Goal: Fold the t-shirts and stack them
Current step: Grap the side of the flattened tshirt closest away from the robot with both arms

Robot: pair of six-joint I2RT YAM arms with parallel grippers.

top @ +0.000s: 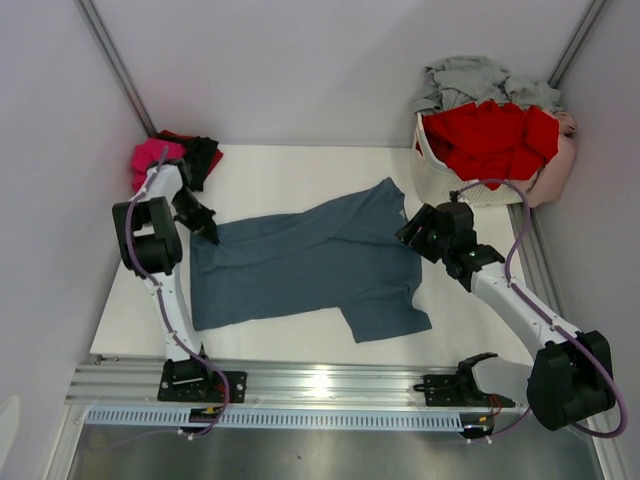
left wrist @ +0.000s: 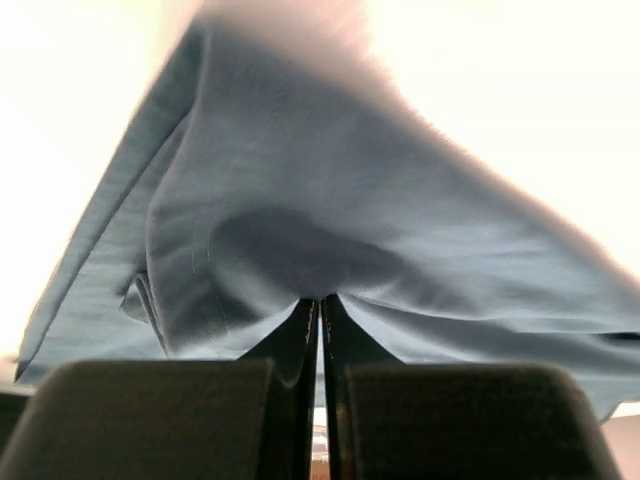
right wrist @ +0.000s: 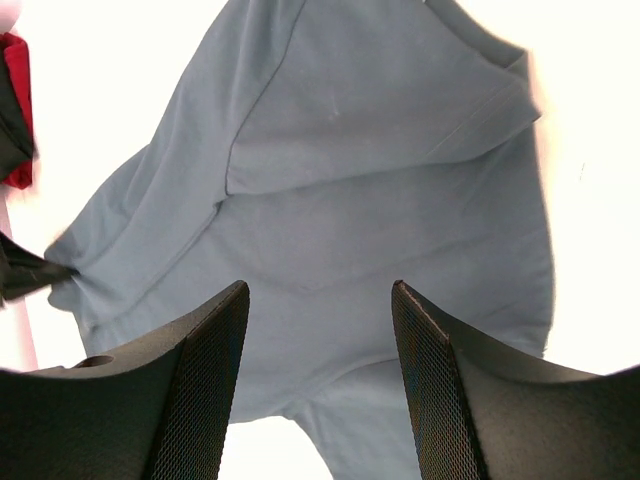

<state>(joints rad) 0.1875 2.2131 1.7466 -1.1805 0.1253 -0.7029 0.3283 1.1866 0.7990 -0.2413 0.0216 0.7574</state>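
Observation:
A slate blue-grey t-shirt (top: 300, 265) lies spread across the white table, hem end at the left, sleeves at the right. My left gripper (top: 208, 232) is shut on its far left corner; in the left wrist view the cloth (left wrist: 330, 210) bunches at the closed fingertips (left wrist: 321, 300). My right gripper (top: 412, 235) is open and empty just above the shirt's right edge; the shirt (right wrist: 330, 190) fills the right wrist view between the spread fingers (right wrist: 215, 340). A magenta-pink t-shirt (top: 148, 160) and a black one (top: 203, 155) lie at the far left corner. Red (top: 495, 135) and pale grey (top: 475, 80) t-shirts fill the basket.
A white lattice basket (top: 440, 165) stands at the far right corner against the wall. Grey walls close in the table on the left, back and right. A metal rail (top: 320, 385) runs along the near edge by the arm bases.

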